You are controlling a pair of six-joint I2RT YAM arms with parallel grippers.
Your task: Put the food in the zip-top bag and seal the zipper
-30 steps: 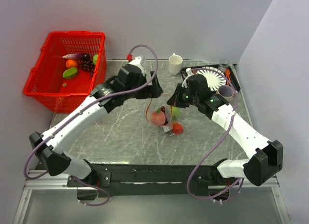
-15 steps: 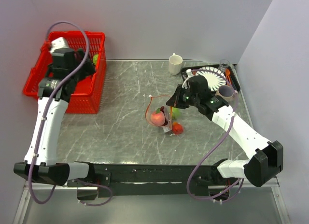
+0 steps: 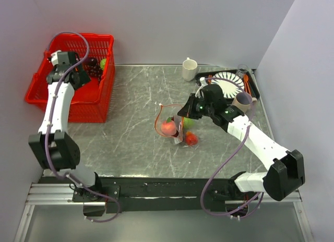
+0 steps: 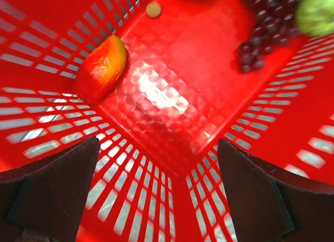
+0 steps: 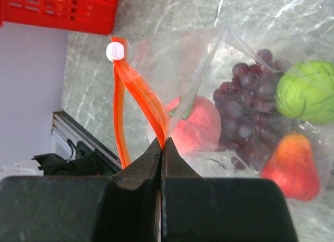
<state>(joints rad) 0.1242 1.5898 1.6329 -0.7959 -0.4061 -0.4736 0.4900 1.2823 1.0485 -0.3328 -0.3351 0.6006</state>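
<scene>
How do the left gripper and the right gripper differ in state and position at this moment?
The left gripper is wide open and holds nothing; the right gripper is shut on the zipper of the zip-top bag. The left gripper hangs over the inside of the red basket at the far left; the right gripper is at mid-table. Both have dark fingers.

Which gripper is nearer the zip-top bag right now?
Right. The right gripper is shut on the zipper at the zip-top bag's mouth. The left gripper hangs open over the red basket, far off to the bag's left.
</scene>
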